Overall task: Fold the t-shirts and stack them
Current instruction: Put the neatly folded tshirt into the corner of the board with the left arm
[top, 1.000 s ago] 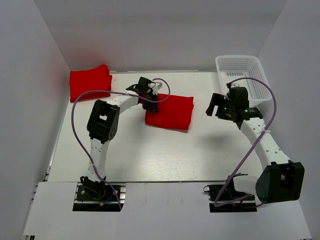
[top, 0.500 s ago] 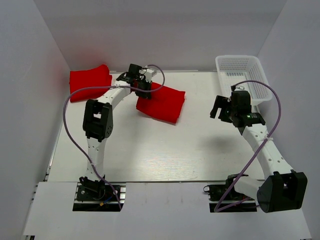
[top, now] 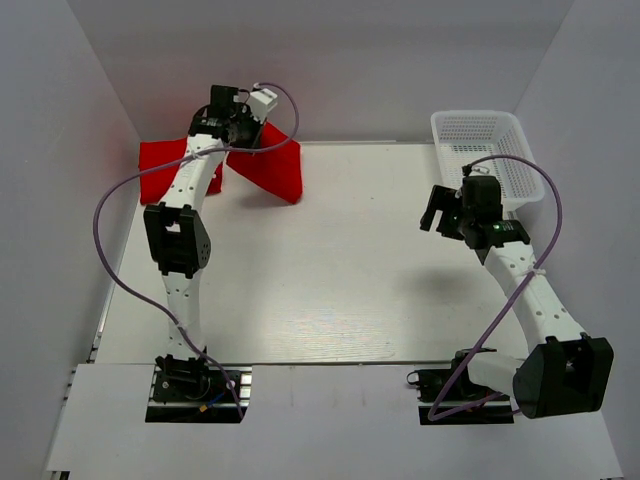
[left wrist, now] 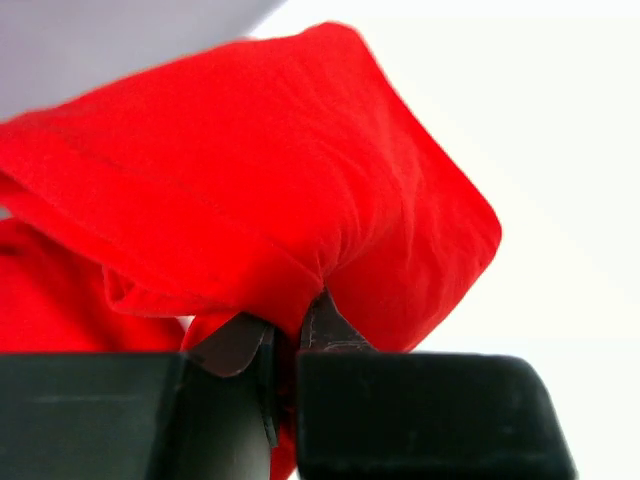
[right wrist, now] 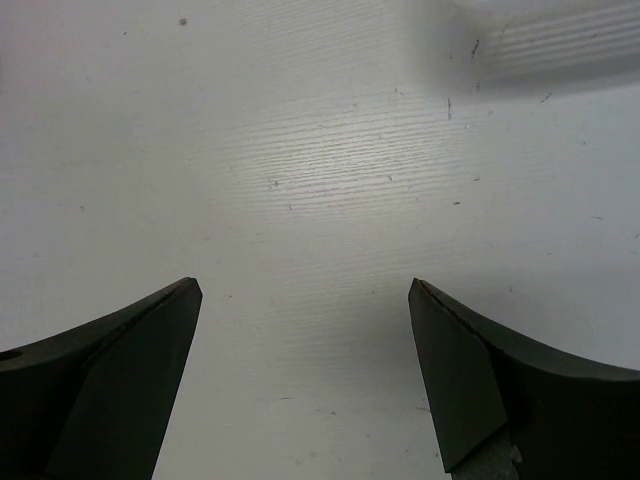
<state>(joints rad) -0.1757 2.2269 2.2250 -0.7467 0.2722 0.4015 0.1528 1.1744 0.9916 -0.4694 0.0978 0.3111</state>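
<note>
My left arm (top: 180,300) and right arm (top: 530,290) show white links, black joint housings, a looping purple cable (top: 97,225) each, and dark wedge-shaped jaws.

Bright, even light; faint soft shadows on the white desk (top: 330,300). Left wrist view: shirt (left wrist: 250,180) slightly blurred, background blown-out at 2 o'clock.

A white table (top: 330,290) stands between plain pale grey walls (top: 320,60).
</note>
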